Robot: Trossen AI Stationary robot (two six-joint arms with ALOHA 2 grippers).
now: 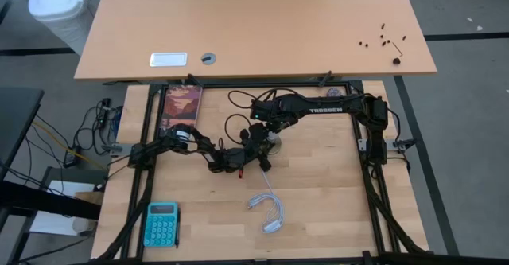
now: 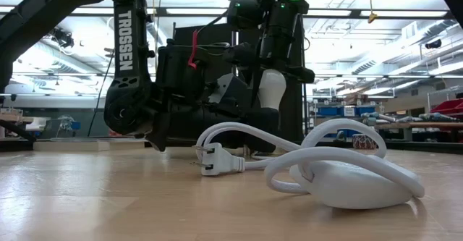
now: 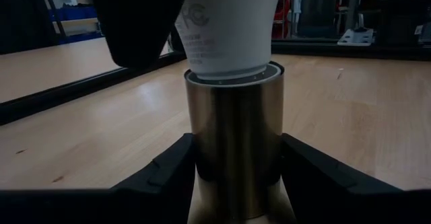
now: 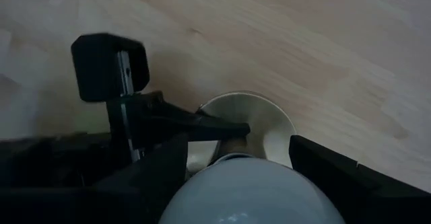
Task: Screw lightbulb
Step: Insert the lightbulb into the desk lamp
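Lightbulb [image 3: 229,32] sits base-down in the brass socket [image 3: 236,143], upright near mid-surface [image 1: 318,201]. Right end effector [image 4: 232,167] is closed around the bulb's white globe from above. Left end effector [image 3: 236,177] clamps the socket's barrel at both sides, low on the wood.

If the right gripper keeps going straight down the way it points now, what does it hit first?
The brass socket: the right gripper points down, its lightbulb already seated there, so the bulb bottoms out, likely before the fingers reach the left gripper.
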